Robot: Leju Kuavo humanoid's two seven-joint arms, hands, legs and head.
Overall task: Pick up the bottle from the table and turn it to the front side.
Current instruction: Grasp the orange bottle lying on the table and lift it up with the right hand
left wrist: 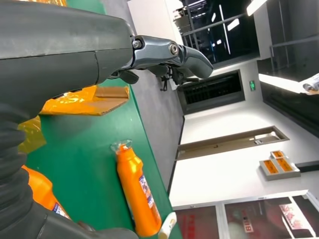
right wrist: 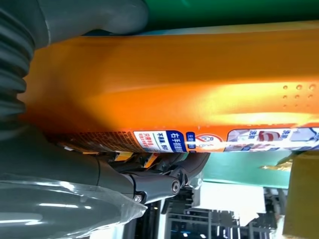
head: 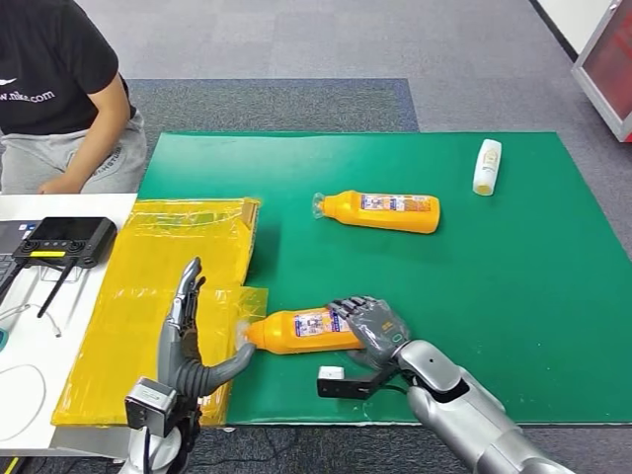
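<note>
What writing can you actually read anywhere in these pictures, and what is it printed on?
"w.nike.com", its start cut off: on the person's black shirt.
Near orange bottle label, held by the right hand: Chinese characters, partly legible.
Far orange bottle label: too small.
White bottle: no legible text.

Green mat (head: pixel 521 326) covered the table. On it: one orange bottle (head: pixel 302 331) lying on its side near the front edge, second orange bottle (head: pixel 384 210) on its side further back, small white bottle (head: pixel 487 166) far right. Yellow plastic sheet (head: pixel 141 286) overlapped the mat's left edge.
</note>
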